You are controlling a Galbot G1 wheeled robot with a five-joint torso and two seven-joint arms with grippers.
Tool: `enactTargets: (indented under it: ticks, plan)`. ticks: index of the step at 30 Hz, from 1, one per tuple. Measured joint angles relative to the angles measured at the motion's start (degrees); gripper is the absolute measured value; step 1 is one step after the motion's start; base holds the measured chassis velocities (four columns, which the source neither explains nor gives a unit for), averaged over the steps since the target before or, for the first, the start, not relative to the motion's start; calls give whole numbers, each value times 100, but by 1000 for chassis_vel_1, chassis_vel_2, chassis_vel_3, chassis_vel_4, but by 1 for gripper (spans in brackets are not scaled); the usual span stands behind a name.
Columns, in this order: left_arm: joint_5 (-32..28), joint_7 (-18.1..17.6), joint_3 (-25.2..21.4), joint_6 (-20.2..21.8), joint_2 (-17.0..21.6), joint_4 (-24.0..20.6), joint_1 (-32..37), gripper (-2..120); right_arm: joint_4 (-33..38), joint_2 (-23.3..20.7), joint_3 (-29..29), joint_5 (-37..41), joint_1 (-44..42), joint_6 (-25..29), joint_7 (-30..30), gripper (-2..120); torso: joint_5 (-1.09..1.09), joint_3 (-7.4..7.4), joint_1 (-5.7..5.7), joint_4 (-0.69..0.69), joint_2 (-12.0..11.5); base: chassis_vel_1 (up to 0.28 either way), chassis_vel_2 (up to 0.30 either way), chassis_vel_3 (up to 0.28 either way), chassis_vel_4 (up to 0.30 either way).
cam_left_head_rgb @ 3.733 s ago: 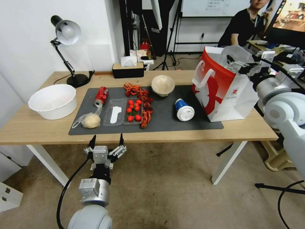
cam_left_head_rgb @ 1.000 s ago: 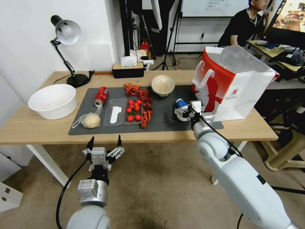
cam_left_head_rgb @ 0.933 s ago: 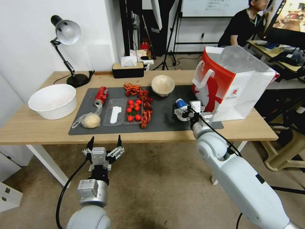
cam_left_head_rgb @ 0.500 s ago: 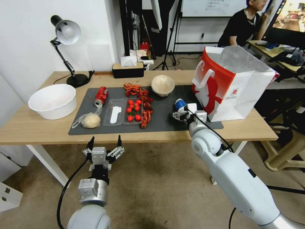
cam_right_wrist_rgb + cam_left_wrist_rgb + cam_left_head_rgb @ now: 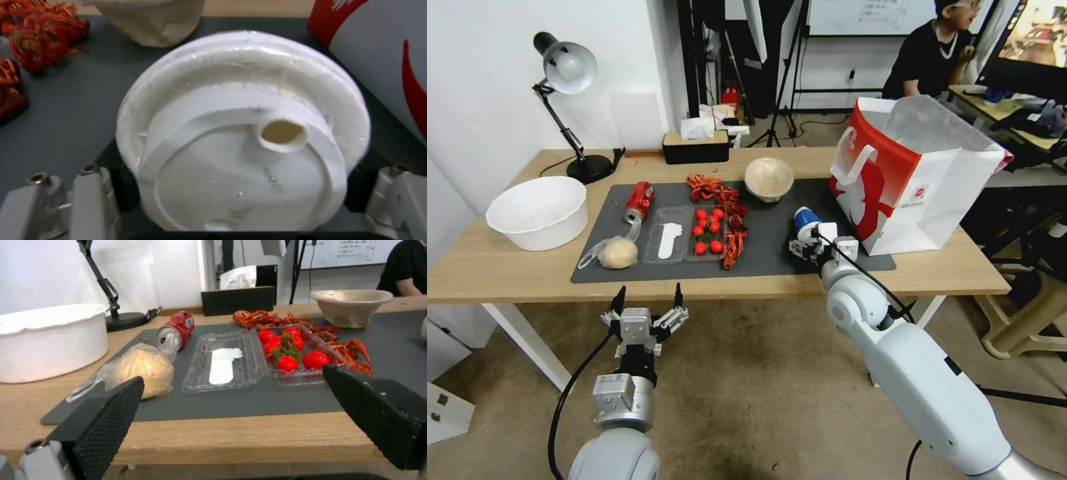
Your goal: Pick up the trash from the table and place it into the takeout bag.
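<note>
Glossy white arms, silver wrists, black-tipped grippers

Both arms are finished in smooth white shells with rounded joints. The left gripper is built from silver metal blocks with small screws, tipped by black fingers covered in a diamond-grid texture. A black cable is looped along each arm. Grey screwed brackets are seen on the right gripper.

Illumination is even, diffuse and bright indoors; shadows under the table are soft. The head view bows straight lines near its edges. The white lid in the right wrist view is slightly soft, with mild glare.
</note>
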Motion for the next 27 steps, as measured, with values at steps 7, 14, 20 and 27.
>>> enactTargets:
  ticks: [7,14,20,27]
  plan:
    - [-7,-6,0,0,13,-12,0,100,540,-283,163,-629,-67,581,-590,67,1,0,0,0,0,0,0,0,0]
    - [-7,-6,14,1,2,30,-28,100,1293,-1102,685,-716,336,1107,-942,67,1,0,0,-1,1,0,0,0,0]
    - [2,-7,39,1,-21,78,-55,100,1308,-1609,1002,-177,884,1133,-665,67,-1,0,0,0,1,0,0,0,0]
    - [6,-6,53,3,-39,108,-89,100,744,-1970,1148,205,1324,1083,-405,67,1,0,0,-1,1,0,0,0,0]
